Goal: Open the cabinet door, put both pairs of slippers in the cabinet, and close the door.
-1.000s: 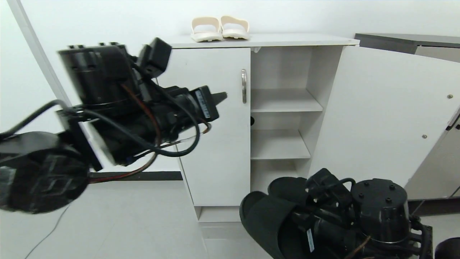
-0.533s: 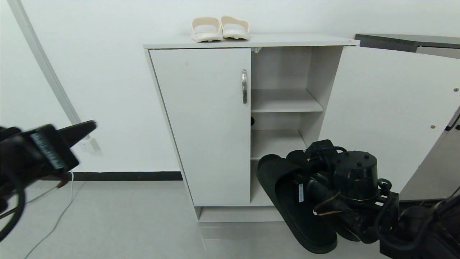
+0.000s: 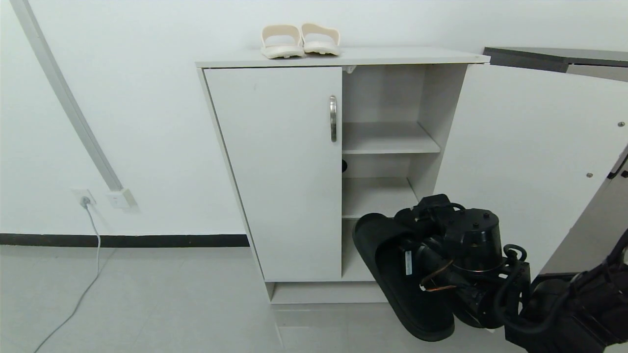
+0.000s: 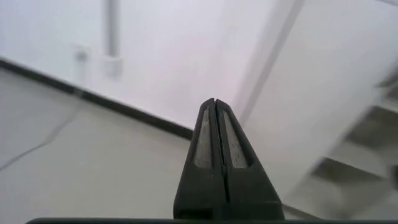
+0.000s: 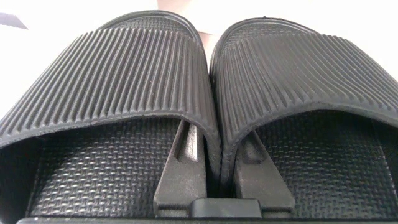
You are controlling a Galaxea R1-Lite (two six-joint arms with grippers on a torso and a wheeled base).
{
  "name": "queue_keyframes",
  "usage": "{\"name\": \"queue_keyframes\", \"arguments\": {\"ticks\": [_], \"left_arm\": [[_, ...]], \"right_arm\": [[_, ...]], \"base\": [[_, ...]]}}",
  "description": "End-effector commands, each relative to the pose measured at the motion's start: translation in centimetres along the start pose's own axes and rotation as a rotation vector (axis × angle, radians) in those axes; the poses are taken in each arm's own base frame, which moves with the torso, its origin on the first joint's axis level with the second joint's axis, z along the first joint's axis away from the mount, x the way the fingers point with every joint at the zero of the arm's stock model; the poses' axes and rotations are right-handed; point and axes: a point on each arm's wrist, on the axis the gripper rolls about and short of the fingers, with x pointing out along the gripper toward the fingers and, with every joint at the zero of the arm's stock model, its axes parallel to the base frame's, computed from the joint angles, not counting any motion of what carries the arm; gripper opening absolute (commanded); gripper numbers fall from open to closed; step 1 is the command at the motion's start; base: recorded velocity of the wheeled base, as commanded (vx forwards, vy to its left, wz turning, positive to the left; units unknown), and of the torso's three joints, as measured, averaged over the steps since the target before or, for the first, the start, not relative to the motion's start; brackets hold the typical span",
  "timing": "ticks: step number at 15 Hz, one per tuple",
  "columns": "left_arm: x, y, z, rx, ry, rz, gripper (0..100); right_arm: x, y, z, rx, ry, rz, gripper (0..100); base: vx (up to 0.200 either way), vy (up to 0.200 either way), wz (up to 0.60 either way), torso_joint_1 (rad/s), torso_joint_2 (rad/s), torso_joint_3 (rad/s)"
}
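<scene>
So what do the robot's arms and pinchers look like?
All black. The right arm has a chunky round joint with little bolts on top, looping cables, a thin reddish wire and a small white label. The left gripper has two slim flat fingers narrowing to a rounded tip. The right gripper has flat tapered fingers too.

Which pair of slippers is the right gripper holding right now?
The black pair, clamped in the right gripper in front of the open cabinet. The cream pair sits on top of it.
</scene>
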Motion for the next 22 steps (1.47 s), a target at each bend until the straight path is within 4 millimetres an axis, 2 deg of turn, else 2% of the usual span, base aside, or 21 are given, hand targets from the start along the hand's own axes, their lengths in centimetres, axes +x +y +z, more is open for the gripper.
{"name": "queue_keyframes", "arguments": {"ticks": [1,3,5,7,13,16,19,22], "left_arm": [[-1.4,1.3,-6.0,0.018,-0.013,0.022,0],[-1.4,1.4,-7.4,0.034,-0.026,-0.092,0],[-1.3,0.9,-7.5,0.037,-0.041,-0.267,0],[-1.4,0.8,-8.0,0.050,0.012,-0.364,0],[-1.4,0.7,-7.9,0.049,0.009,-0.377,0],[-1.4,0.7,-7.9,0.043,0.011,-0.378,0],[-1.4,0.7,-7.9,0.043,0.010,-0.377,0],[-1.4,0.7,-7.9,0.043,0.010,-0.377,0]], "right_arm": [[0.0,0.0,-0.1,-0.002,0.004,0.001,0],[-0.1,0.0,-0.2,-0.004,0.006,0.001,0],[-0.2,0.0,-0.4,-0.008,0.011,0.003,0],[-0.4,0.4,-0.5,-0.013,0.012,0.017,0],[-0.5,1.7,-0.4,-0.016,0.005,0.051,0],[1.1,2.9,-1.0,0.002,0.017,0.055,0],[3.8,4.4,-1.4,0.029,0.003,-0.069,0],[4.9,4.9,-1.7,0.031,-0.012,-0.137,0]], "base": [[0.000,0.000,0.00,0.000,0.00,0.000],[0.000,0.000,0.00,0.000,0.00,0.000],[0.000,0.000,0.00,0.000,0.00,0.000],[0.000,0.000,0.00,0.000,0.00,0.000],[0.000,0.000,0.00,0.000,0.00,0.000],[0.000,0.000,0.00,0.000,0.00,0.000],[0.000,0.000,0.00,0.000,0.00,0.000],[0.000,-0.133,0.00,-0.003,0.00,0.002]]}}
